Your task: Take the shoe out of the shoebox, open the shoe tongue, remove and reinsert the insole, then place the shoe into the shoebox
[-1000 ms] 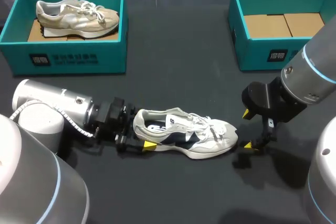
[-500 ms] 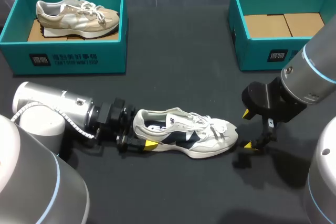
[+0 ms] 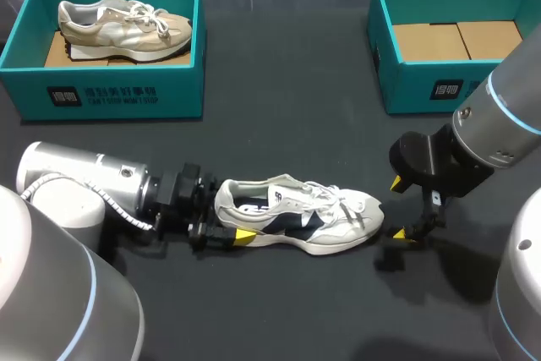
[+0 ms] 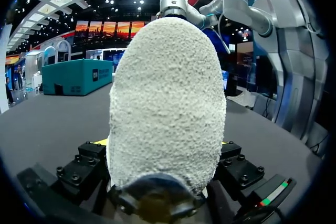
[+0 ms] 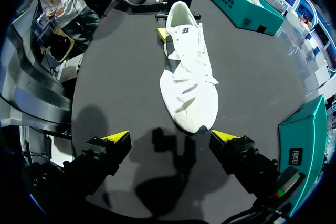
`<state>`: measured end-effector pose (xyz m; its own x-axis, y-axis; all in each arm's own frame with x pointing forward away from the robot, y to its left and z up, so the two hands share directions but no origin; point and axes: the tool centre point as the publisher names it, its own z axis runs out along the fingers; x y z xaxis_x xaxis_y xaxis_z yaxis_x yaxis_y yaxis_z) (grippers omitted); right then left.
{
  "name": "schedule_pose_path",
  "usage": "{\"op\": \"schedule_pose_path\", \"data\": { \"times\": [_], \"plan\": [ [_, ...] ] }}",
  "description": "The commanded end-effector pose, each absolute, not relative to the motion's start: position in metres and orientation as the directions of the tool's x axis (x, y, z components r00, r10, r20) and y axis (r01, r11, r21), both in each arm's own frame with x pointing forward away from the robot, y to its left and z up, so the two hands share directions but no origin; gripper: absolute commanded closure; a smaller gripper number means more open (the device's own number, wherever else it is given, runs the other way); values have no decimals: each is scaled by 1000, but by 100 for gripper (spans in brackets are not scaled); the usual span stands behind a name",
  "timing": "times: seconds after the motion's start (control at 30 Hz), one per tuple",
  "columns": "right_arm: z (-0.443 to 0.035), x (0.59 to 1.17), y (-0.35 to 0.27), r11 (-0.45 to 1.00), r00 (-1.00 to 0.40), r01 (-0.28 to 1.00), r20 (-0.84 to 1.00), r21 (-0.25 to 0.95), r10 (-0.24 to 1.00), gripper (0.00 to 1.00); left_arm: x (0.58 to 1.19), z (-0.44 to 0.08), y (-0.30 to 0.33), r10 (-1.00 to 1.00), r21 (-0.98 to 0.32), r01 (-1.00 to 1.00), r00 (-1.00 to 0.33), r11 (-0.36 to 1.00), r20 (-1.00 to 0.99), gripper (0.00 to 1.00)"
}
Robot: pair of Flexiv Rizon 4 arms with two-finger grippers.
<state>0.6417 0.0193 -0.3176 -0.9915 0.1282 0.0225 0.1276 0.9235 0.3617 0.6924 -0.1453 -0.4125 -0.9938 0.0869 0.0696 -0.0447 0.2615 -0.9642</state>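
Observation:
A white shoe (image 3: 296, 217) with dark side panels lies on its sole on the black table, toe pointing right. My left gripper (image 3: 230, 214) is at its heel, one finger on each side. In the left wrist view the rough white heel (image 4: 165, 93) fills the space between the fingers (image 4: 92, 163) and touches both, so my left gripper (image 4: 165, 142) is shut on it. My right gripper (image 3: 401, 209) stands open just past the toe. In the right wrist view the toe (image 5: 191, 119) lies just ahead of that gripper (image 5: 170, 139), touching neither finger.
An empty teal shoebox (image 3: 423, 82) with a cardboard floor stands at the back right. Another teal shoebox (image 3: 110, 90) at the back left holds a beige shoe (image 3: 122, 24). Bare black table lies between the boxes and the white shoe.
My left gripper's fingers have drawn in slightly onto the heel, and its arm has shifted a little. The shoe and my right arm have stayed put.

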Motion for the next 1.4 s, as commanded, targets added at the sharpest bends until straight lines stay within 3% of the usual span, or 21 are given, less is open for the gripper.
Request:
{"op": "schedule_pose_path", "data": {
  "times": [0.03,0.6,0.63,0.7,0.77,1.0,1.4],
  "plan": [
    [-318,640,19,924,-991,128,19,361,130,0,691,-413,-146,87,-964,-45,-994,261,70,100],
    [-318,640,19,924,-991,128,19,361,130,0,691,-413,-146,87,-964,-45,-994,261,70,100],
    [-315,645,16,910,-979,200,38,364,200,0,691,-413,-146,87,-964,-45,-994,261,70,100],
    [-303,644,24,910,-981,157,-42,382,187,0,691,-413,-146,87,-964,-45,-994,261,70,100],
    [-294,645,33,893,-966,235,-11,383,259,0,691,-413,-146,87,-964,-45,-994,261,70,100],
    [-267,638,67,773,-791,611,84,172,606,0,691,-413,-146,87,-964,-45,-994,261,70,100],
    [-253,631,134,520,-521,853,129,43,844,0,691,-413,-146,87,-964,-45,-994,261,70,100]
  ]
}}
